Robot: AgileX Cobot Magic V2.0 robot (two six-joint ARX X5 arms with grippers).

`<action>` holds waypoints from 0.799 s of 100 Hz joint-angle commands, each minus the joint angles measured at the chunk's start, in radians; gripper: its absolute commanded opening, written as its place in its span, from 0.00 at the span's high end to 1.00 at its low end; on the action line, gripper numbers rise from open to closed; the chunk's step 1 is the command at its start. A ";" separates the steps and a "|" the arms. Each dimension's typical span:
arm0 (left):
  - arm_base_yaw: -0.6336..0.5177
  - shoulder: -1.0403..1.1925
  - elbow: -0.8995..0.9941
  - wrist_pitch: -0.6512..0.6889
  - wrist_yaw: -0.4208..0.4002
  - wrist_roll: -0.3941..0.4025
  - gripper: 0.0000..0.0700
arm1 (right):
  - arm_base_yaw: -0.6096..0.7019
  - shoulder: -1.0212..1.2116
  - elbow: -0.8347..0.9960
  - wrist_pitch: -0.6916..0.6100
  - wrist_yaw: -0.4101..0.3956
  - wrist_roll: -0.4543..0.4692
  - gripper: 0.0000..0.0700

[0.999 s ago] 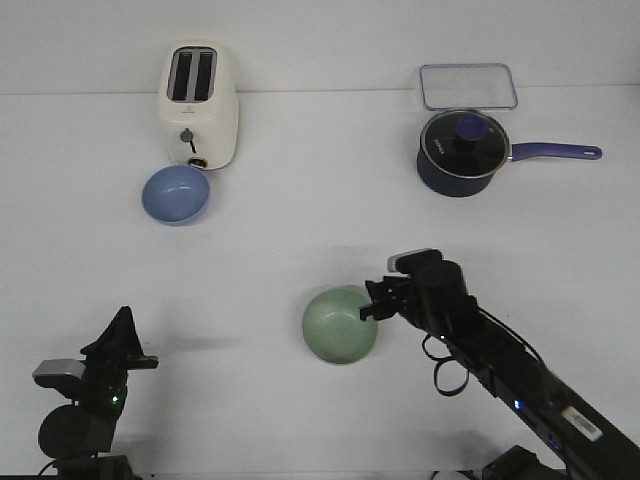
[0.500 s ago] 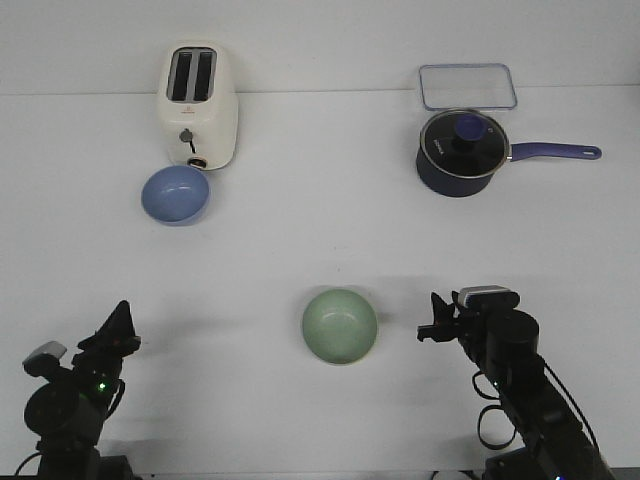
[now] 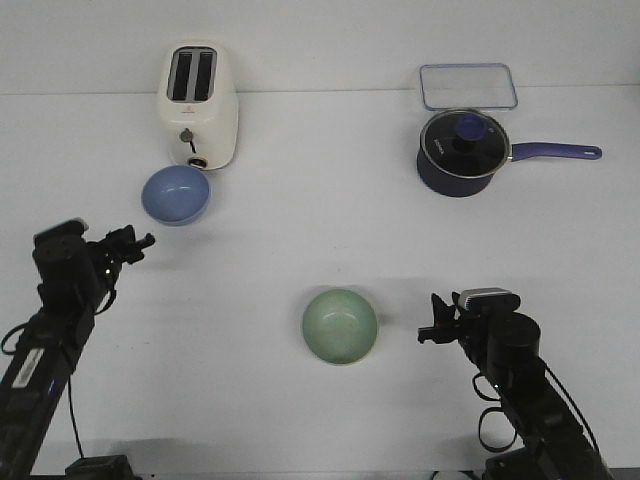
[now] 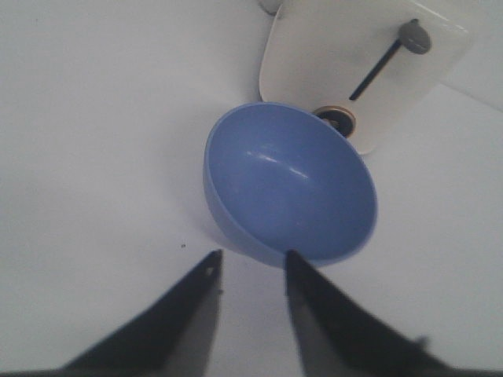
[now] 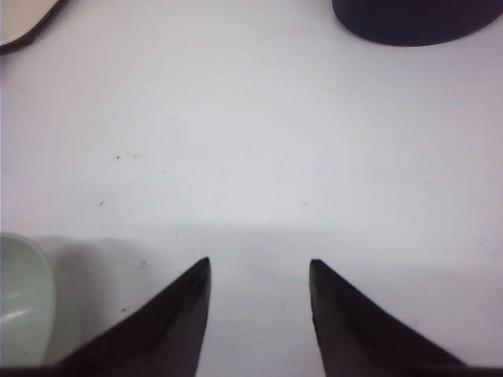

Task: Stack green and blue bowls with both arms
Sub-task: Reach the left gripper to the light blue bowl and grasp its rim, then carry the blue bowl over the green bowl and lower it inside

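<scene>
The left gripper (image 3: 140, 241), jaws slightly apart and empty, has swung forward and now hangs near the blue bowl (image 3: 176, 194), which sits just in front of the toaster (image 3: 198, 105). The right gripper (image 3: 433, 326), jaws apart and holding nothing, has drawn back beside the green bowl (image 3: 340, 325), mid-table. The blue bowl's pickup looks imminent; nothing is stacked yet.
</scene>
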 commanded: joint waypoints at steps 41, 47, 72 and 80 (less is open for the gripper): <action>0.045 0.554 0.361 0.009 0.002 0.028 0.28 | 0.002 0.003 0.003 0.011 -0.026 -0.005 0.63; 0.045 0.602 0.393 0.010 0.019 0.028 0.28 | 0.002 0.003 0.003 0.010 -0.026 -0.005 0.63; 0.039 0.728 0.467 0.001 0.138 0.001 0.79 | 0.002 0.003 0.003 0.006 -0.026 -0.003 0.63; 0.039 0.729 0.468 0.005 0.140 -0.002 0.98 | 0.002 0.003 0.003 0.007 -0.025 -0.002 0.63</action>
